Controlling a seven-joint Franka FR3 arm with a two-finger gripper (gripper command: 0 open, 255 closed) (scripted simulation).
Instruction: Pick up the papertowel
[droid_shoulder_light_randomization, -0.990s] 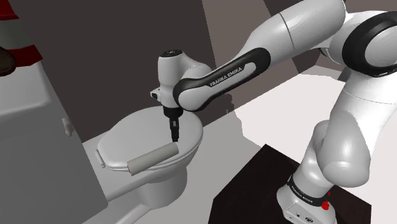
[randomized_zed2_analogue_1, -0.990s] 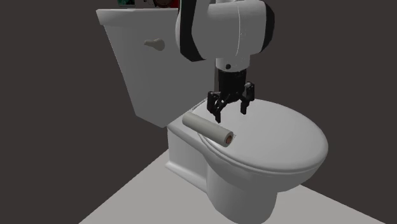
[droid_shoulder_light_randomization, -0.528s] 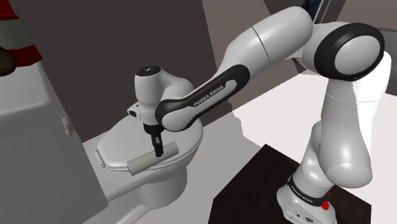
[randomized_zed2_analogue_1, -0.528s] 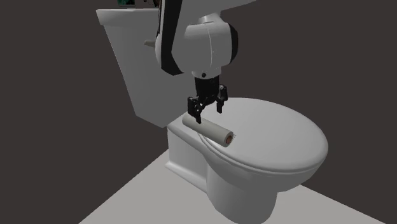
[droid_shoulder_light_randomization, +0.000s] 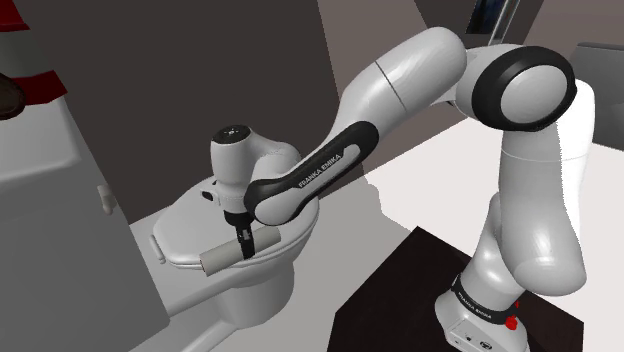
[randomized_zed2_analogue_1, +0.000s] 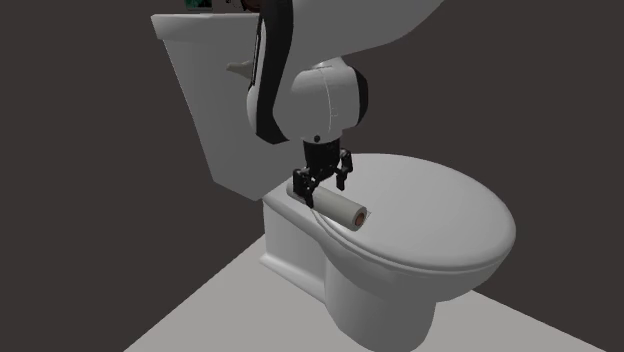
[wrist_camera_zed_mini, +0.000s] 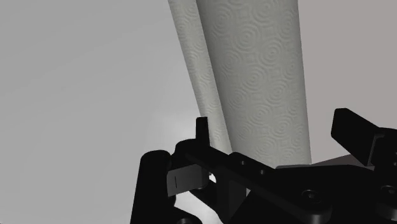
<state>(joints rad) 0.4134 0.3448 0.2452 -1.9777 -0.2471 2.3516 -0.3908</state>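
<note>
The paper towel roll (droid_shoulder_light_randomization: 222, 256) is a pale grey embossed roll lying on its side near the edge of the closed toilet lid (droid_shoulder_light_randomization: 190, 225). In the second exterior view the roll (randomized_zed2_analogue_1: 338, 206) shows its cardboard core at the near end. My gripper (droid_shoulder_light_randomization: 243, 240) points straight down at the roll's middle, low over the lid. Its black fingers stand open, one on each side of the roll (wrist_camera_zed_mini: 254, 70), with the gripper (wrist_camera_zed_mini: 275, 127) straddling it. I cannot tell whether the fingers touch the roll. In the second exterior view the gripper (randomized_zed2_analogue_1: 322, 187) hangs at the roll's rear half.
The toilet tank (randomized_zed2_analogue_1: 215, 100) with its flush handle (droid_shoulder_light_randomization: 103, 197) rises behind the lid (randomized_zed2_analogue_1: 440, 215). Dark walls stand close behind the toilet. My stand (droid_shoulder_light_randomization: 400, 300) is at the shoulder view's lower right, with light floor beyond it.
The gripper has moved from over the lid's middle toward the roll and dropped lower. Its open fingers now straddle the roll. The roll has not moved.
</note>
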